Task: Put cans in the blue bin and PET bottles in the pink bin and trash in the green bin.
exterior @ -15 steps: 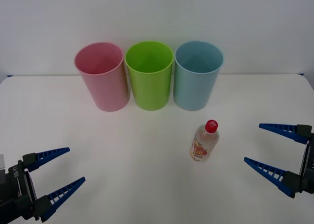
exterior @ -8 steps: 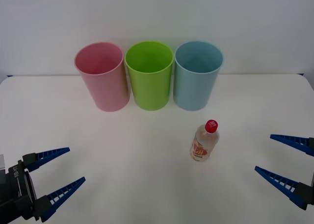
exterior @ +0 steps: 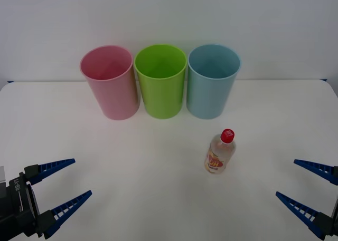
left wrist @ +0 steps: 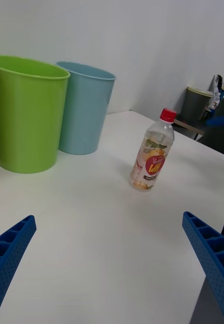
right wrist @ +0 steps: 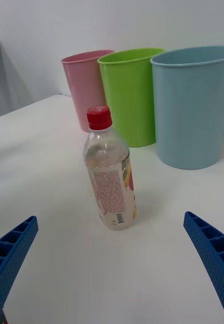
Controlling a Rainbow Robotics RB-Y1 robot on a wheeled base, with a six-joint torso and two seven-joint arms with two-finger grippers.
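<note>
A small clear PET bottle (exterior: 220, 152) with a red cap and yellow-red label stands upright on the white table, in front of the blue bin (exterior: 213, 88). The green bin (exterior: 160, 81) is in the middle of the back row and the pink bin (exterior: 110, 83) is at its left. My right gripper (exterior: 302, 190) is open at the front right edge, well to the right of the bottle (right wrist: 110, 169). My left gripper (exterior: 64, 183) is open at the front left corner, far from the bottle (left wrist: 152, 151). Both hold nothing.
The three bins stand side by side against the back wall, nearly touching. White table (exterior: 137, 167) stretches between the grippers and the bins. A dark bin (left wrist: 196, 104) and clutter stand beyond the table's far side in the left wrist view.
My right gripper has drawn back toward the front right corner, away from the bottle, still open. The left gripper, bottle and bins have not moved.
</note>
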